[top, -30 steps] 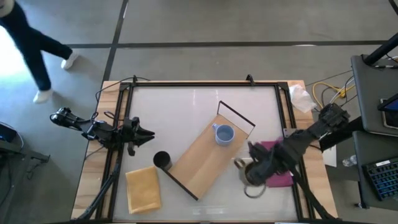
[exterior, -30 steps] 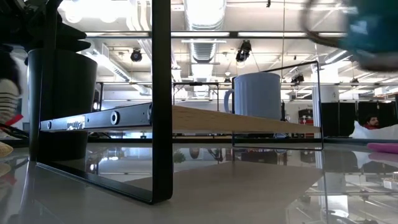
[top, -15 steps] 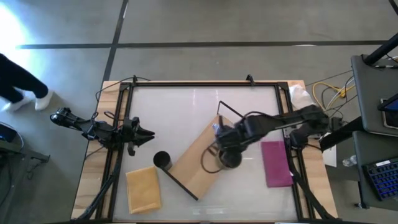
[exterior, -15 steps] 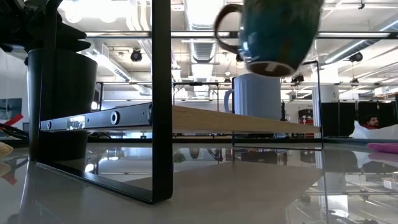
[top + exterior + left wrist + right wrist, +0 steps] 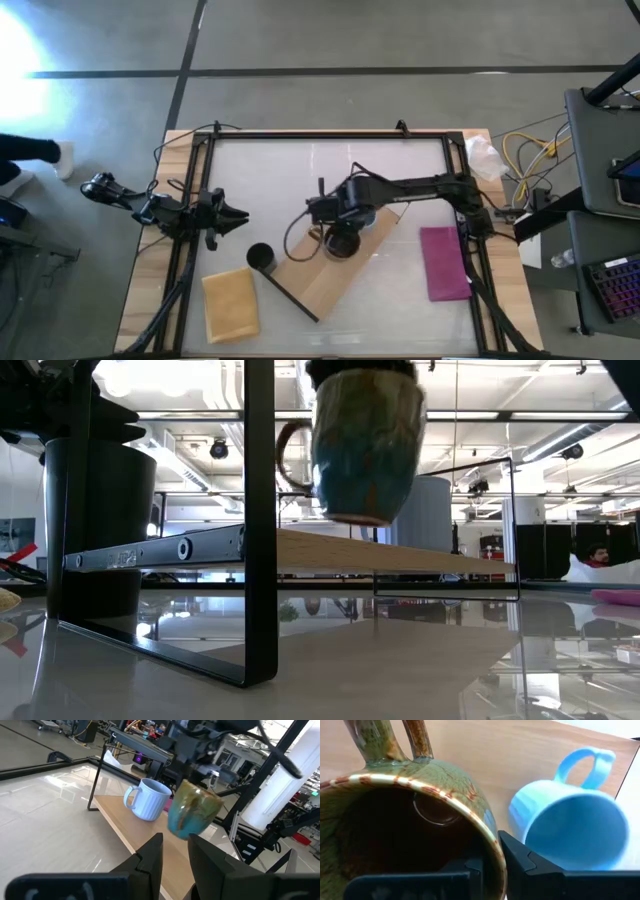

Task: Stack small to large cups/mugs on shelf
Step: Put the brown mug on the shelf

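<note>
My right gripper (image 5: 340, 228) is shut on a glazed brown-and-teal mug (image 5: 340, 242) over the middle of the shelf board (image 5: 318, 275). In the low view the mug (image 5: 365, 445) hangs just above the board (image 5: 400, 553). The light blue mug (image 5: 147, 800) stands on the board close behind it, mostly hidden by the arm from above. The small black cup (image 5: 260, 258) stands on the table at the shelf's near-left end. My left gripper (image 5: 240, 214) waits open near the table's left edge. My right gripper holds the brown mug by its rim (image 5: 487, 837), on the side opposite the handle (image 5: 417, 740). One finger is inside the cup and one finger (image 5: 525, 862) is outside. The fingers come from above, pointing down. The mug hangs clear of the board, nearly upright, with its handle toward the table's left.
A pink cloth (image 5: 443, 262) lies by the right edge and a yellow-tan pad (image 5: 230, 305) in the near-left corner. Thin black frames (image 5: 290, 297) (image 5: 380, 183) rise at both ends of the shelf. A person's foot (image 5: 62, 155) shows on the floor at far left.
My right gripper has carried the brown mug from beside the pink cloth toward the table's left, over the shelf and past the blue mug. The mug has turned, so its handle now points left, and it has come down closer to the board. The person has walked off leftward.
</note>
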